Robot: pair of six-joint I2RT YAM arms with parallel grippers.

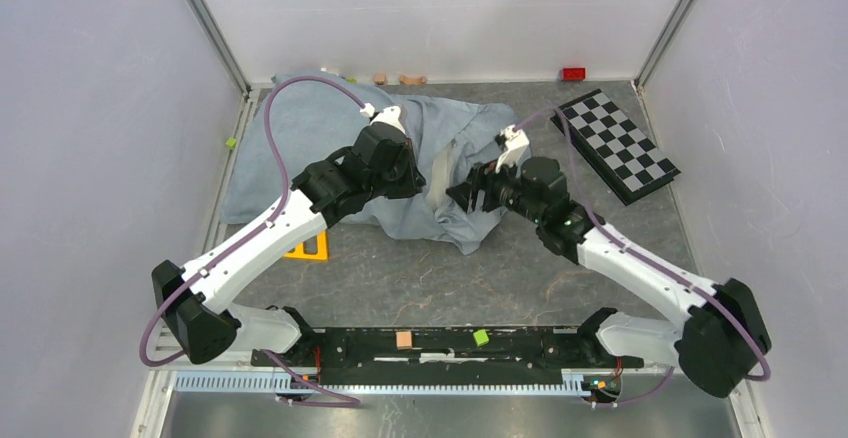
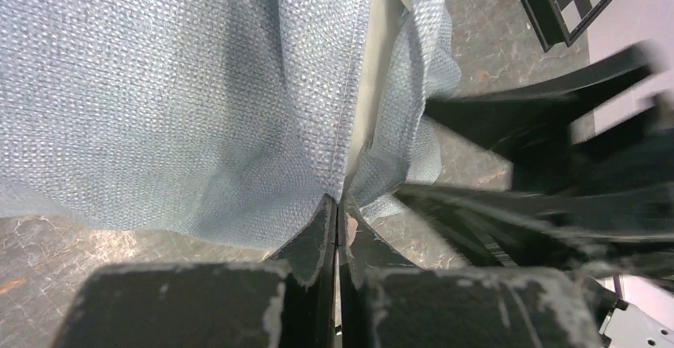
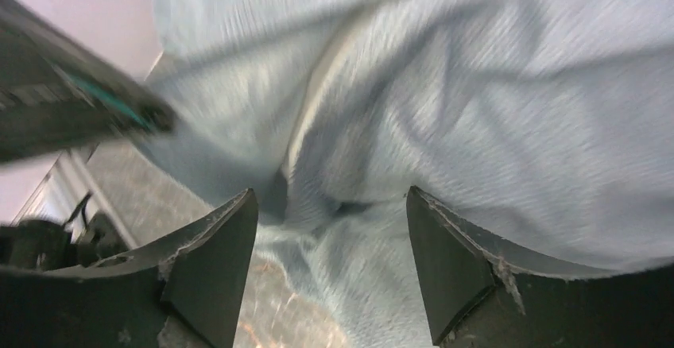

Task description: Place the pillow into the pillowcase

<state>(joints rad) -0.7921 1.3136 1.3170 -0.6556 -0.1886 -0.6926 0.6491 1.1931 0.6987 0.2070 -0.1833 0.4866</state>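
Note:
The light blue-grey pillowcase [image 1: 300, 148] lies crumpled at the back of the table. My left gripper [image 1: 432, 190] is shut on its front hem [image 2: 338, 205], the fingers pressed together on the cloth [image 2: 199, 110]. In the slit between two folds a narrow off-white strip [image 2: 367, 78] shows; I cannot tell whether it is the pillow, which is otherwise hidden. My right gripper [image 1: 455, 196] faces the left one from the right. It stands open [image 3: 330, 205] with blurred pillowcase cloth [image 3: 477, 86] just beyond its fingertips and nothing held.
A black-and-white checkered board [image 1: 617, 145] lies at the back right. An orange flat piece [image 1: 308, 248] pokes out under the left arm. A red block [image 1: 573, 73] and small wooden pieces [image 1: 412, 79] sit by the back wall. Side walls stand close.

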